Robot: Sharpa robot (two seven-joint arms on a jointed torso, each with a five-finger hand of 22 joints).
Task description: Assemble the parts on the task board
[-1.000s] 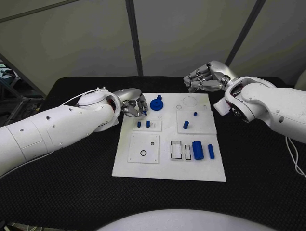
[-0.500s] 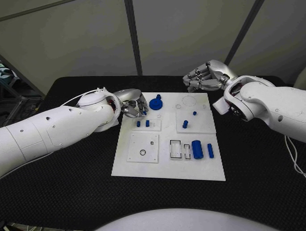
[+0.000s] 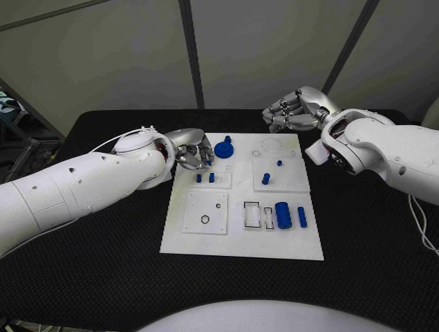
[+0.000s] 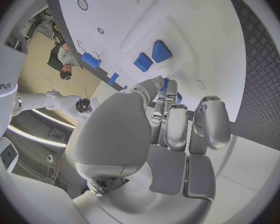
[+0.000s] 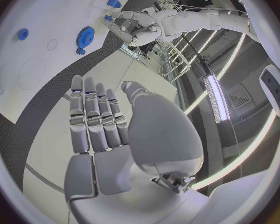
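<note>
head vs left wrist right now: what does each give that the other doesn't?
Head view alone: the whole task board, the large blue cylinder near its right side, and the right hand held over the table past the board's far edge, holding nothing.

Left wrist view alone: the left hand's palm side, fingers curled with a small blue part between them, close above the board.

Both: the left hand, the board surface, and the two small blue parts beside that hand.
</note>
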